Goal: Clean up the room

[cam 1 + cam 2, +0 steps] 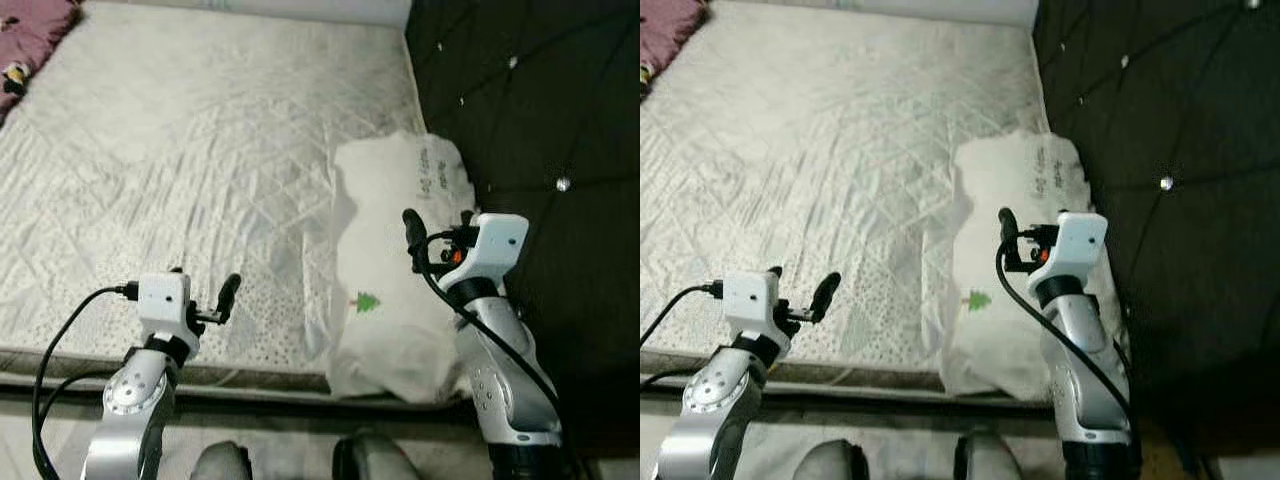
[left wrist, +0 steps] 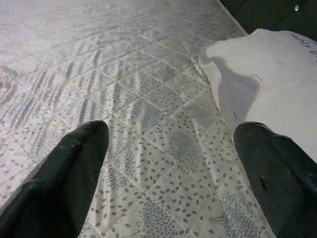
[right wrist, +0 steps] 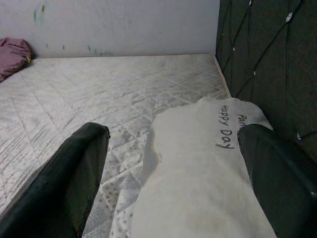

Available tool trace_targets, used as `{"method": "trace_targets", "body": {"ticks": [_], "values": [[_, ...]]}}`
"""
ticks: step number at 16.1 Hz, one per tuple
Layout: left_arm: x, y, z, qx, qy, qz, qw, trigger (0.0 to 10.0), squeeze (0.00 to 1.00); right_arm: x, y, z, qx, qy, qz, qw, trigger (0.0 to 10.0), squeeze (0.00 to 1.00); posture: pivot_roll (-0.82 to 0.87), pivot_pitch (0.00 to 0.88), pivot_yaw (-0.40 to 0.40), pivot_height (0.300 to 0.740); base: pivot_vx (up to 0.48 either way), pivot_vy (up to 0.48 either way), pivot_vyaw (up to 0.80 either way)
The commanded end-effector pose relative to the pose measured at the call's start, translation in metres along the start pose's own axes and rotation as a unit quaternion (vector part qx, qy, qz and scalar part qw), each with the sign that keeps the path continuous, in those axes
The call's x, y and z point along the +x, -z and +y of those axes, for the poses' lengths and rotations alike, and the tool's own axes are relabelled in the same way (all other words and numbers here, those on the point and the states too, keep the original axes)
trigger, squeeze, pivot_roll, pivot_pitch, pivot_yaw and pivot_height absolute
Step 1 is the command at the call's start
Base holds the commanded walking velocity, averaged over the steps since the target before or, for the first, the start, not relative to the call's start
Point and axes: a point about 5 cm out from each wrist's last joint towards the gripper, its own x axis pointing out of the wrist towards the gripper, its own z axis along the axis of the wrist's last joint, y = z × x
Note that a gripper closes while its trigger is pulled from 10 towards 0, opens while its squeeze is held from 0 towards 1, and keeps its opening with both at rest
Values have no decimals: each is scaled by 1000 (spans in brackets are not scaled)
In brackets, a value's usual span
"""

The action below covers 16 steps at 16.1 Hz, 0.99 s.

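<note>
White pillow lies on mattress at its 3 o'clock edge, against dark headboard; long axis runs 12–6. Right gripper above pillow, fingers wide apart, empty. Left gripper at 7 o'clock, likewise spread, empty.

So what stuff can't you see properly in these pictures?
- The purple cloth: cut off by the head views' corner, so its shape is unclear.
- The small black-and-white thing on it: too small to identify.
- The white pillow: the right gripper and its arm cover part of it; beyond "Happy Day", the right wrist view's finger hides more printing.
- The left gripper hovers over the mattress.
</note>
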Motion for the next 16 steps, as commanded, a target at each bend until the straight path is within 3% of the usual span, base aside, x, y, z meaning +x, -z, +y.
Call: {"method": "trace_targets", "body": {"ticks": [1,7,9,12,16], "values": [[-1,3,1,4,-3,7,1000,10000,0,-3,6,-5,2,11,11,1000,10000,0,17,91,-49,740,0,0,0],[-1,3,1,3,4,8,1000,10000,0,-3,18,-16,11,46,39,998,10000,0,20,91,-49,740,0,318,0],[-1,4,1,4,5,9,1000,10000,0,-3,20,-14,11,40,44,998,10000,0,24,89,-52,740,0,444,0],[-1,4,0,4,7,9,1000,10000,0,-3,21,-14,12,40,45,998,10000,0,23,90,-52,740,0,451,-713],[-1,5,0,4,8,11,1000,10000,0,-3,22,-14,14,38,47,998,10000,0,22,90,-52,740,0,468,0]]}}
